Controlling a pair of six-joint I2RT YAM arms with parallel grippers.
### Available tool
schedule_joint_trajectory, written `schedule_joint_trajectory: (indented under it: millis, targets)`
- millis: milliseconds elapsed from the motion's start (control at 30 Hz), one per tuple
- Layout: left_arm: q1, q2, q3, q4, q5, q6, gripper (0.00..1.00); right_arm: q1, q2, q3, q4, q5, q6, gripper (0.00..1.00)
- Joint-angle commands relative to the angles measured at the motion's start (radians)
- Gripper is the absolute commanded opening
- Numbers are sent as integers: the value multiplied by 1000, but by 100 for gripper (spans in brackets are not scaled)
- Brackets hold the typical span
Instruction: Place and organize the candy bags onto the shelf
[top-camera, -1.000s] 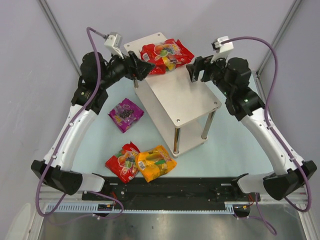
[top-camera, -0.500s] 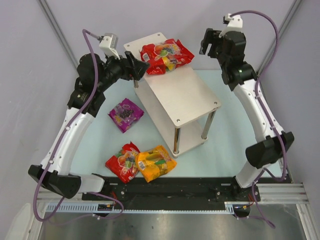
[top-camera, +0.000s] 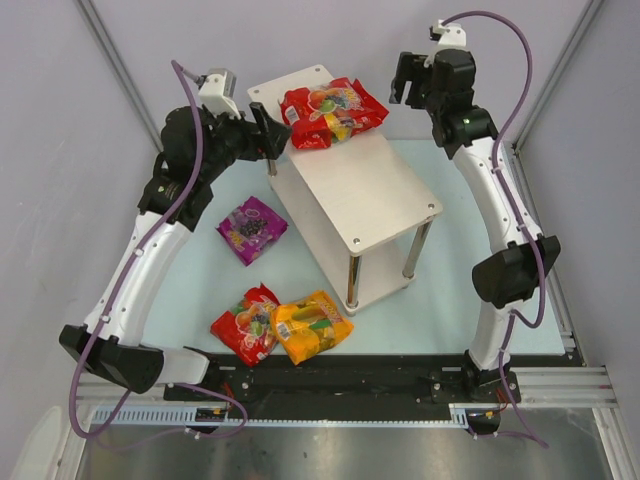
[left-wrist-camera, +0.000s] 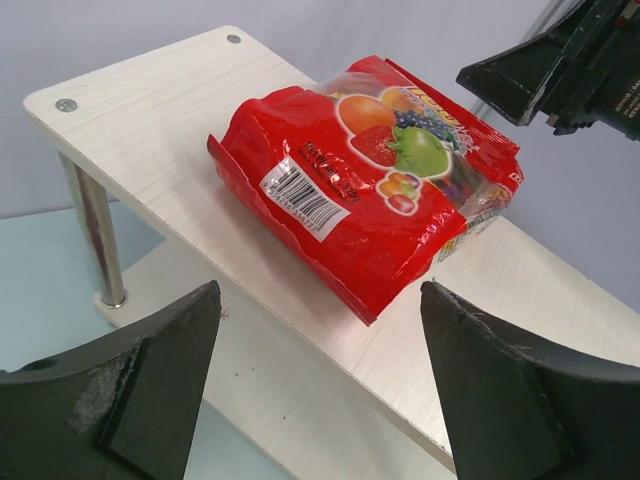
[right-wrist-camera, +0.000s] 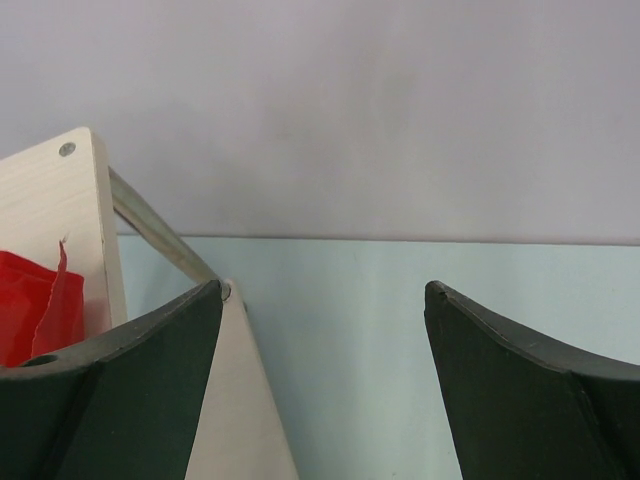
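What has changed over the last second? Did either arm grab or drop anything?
The right tool swung off the top of the shelf and back toward the far wall, open and empty. The left tool eased slightly left, also open and empty. Nothing was grasped or released. The red bag on the top board, and the purple bag, second red bag and orange bag on the table, stayed put.

You're in a lab test cell: plain grey walls (top-camera: 50, 150), pale blue table (top-camera: 440, 300), slotted metal rail (top-camera: 330, 417) along its near edge.
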Motion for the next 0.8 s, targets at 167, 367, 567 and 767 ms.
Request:
schedule_joint_trajectory:
  millis: [167, 367, 567, 767]
  targets:
    - [3, -4, 29, -8, -33, 32, 86, 77, 73, 101, -5, -62, -64, 87]
    - [3, 7, 31, -11, -33, 38, 86, 118, 88, 109, 16, -60, -95, 89]
    - [4, 25, 29, -5, -24, 33, 86, 118, 105, 132, 27, -53, -102, 90]
    - [3, 53, 37, 10, 20, 23, 86, 106, 142, 182, 30, -70, -101, 90]
